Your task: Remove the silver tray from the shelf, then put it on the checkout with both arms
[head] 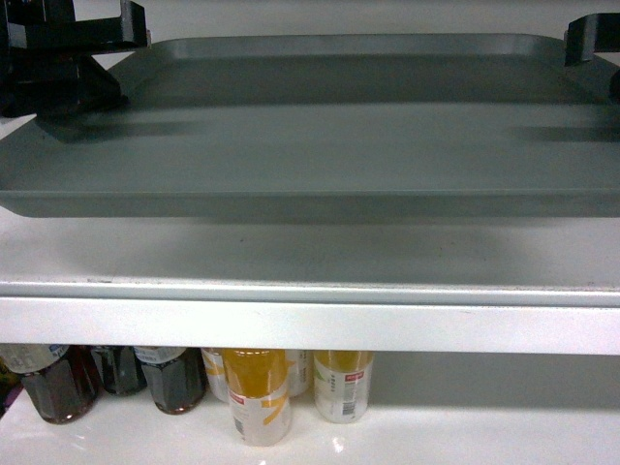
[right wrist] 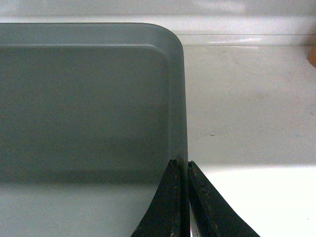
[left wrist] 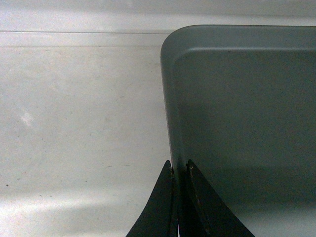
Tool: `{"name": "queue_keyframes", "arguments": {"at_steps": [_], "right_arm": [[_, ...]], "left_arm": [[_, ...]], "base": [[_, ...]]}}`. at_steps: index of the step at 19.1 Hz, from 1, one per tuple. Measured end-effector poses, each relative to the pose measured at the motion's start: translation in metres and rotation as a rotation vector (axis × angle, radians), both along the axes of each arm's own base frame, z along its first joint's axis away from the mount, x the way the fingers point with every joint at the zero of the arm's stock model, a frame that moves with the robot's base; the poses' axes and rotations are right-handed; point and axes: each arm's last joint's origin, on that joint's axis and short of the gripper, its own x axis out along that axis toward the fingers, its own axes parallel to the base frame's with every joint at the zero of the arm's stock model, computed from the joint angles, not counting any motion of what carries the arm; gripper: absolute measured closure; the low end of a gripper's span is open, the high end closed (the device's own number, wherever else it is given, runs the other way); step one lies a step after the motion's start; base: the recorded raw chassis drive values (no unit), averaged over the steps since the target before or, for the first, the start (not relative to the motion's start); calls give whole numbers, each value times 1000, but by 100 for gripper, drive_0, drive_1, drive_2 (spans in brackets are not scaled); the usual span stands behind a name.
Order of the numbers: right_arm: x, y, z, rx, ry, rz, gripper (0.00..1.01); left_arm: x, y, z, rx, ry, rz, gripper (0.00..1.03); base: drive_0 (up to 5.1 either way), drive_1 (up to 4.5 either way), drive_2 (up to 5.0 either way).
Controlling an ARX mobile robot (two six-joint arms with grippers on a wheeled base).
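The silver tray [head: 329,145] spreads wide over the white shelf [head: 291,262], with a dark shadow band under its front rim. My left gripper [head: 97,39] is at the tray's far left corner. In the left wrist view the left gripper [left wrist: 179,168] is shut on the tray's [left wrist: 242,108] left rim, one blade inside and one outside. My right gripper [head: 591,39] is at the far right corner. In the right wrist view the right gripper [right wrist: 181,165] pinches the tray's [right wrist: 84,108] right rim the same way. The checkout is out of view.
The shelf's flat front lip [head: 291,327] runs across the head view. On the lower board stand dark bottles [head: 58,383] at the left and orange-yellow bottles [head: 257,392] near the middle. The white back wall [left wrist: 79,19] rises just behind the tray.
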Motion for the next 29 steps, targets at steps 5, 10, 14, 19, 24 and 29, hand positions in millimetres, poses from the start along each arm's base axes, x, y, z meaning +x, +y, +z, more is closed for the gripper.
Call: {"name": "queue_keyframes", "arguments": {"at_steps": [5,10,14,19,24,29], "right_arm": [[0,0,0,0,-1,0,99],[0,0,0,0,-1,0,99],[0,0,0,0,-1,0,99],[0,0,0,0,-1,0,99],[0,0,0,0,0,0,99],[0,0,0,0,-1,1,99]], "left_arm": [[0,0,0,1,0,1,99],[0,0,0,1,0,1,99],[0,0,0,2,0,1,99],[0,0,0,2,0,1,99],[0,0,0,3,1,1,99],[0,0,1,5,0,3,99]], "base": [[0,0,0],[0,0,0],[0,0,0],[0,0,0],[7,-254,267],[3,-422,429]]}}
